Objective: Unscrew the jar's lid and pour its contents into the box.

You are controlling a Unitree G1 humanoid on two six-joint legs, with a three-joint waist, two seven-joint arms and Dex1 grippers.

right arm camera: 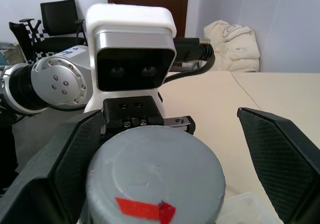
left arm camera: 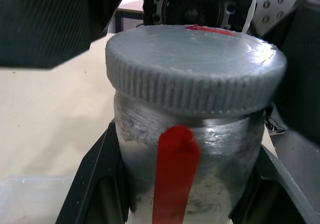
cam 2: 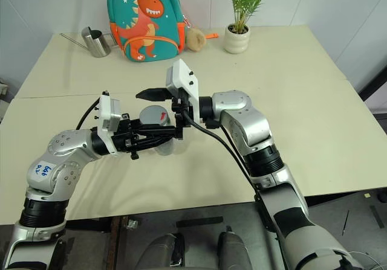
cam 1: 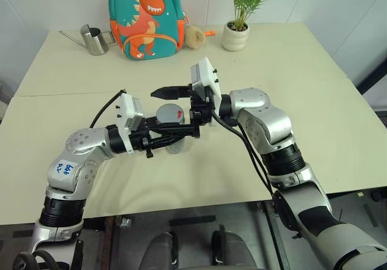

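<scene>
Two claws meet above the near part of the bench [cam 1: 290, 70]. I read the left claw [cam 1: 172, 134] as clamped on the jar [left arm camera: 192, 154], its black fingers [left arm camera: 95, 184] pressed against both sides of the see-through wall, with the jar held upright and clear of the bench surface. A red mark runs down the jar's side facing the left wrist camera. The lid [right arm camera: 155, 179] is seated on the jar, grey with a ribbed edge and a red mark on top.

I read the right claw [cam 1: 175, 110] as spread wide and gripping nothing. It points across toward the robot's left, level with the lid; one finger [cam 1: 171, 92] sits on the far side of the lid, and in the right wrist view the two fingers flank the lid with a gap only on the right side.

A corner of the box [left arm camera: 30, 196] shows below the jar in the left wrist view, lying on the bench. I cannot make out the contents through the jar wall.

At the far edge of the bench stand a steel watering can [cam 1: 94, 39], a dinosaur backpack [cam 1: 145, 19] and a potted plant [cam 1: 237, 31].
</scene>
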